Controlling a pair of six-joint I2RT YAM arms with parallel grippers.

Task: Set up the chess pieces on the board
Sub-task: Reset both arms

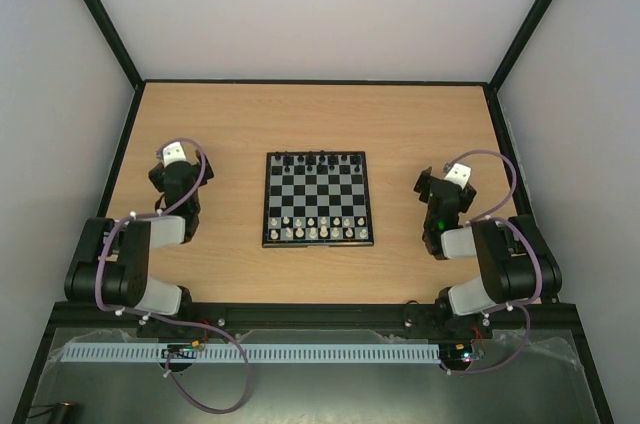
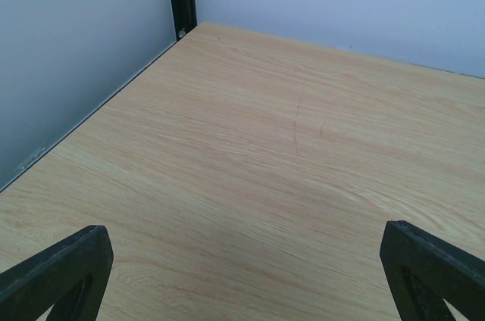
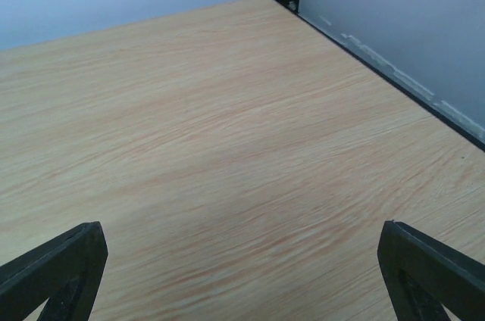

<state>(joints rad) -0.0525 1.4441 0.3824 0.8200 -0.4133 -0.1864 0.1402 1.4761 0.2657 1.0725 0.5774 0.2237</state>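
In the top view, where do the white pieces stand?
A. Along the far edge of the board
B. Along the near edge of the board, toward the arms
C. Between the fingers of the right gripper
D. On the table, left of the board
B: the white pieces line the near edge of the board, and the black pieces line its far edge.

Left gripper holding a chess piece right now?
No: the left gripper has its fingers wide apart, with only bare wooden table between them.
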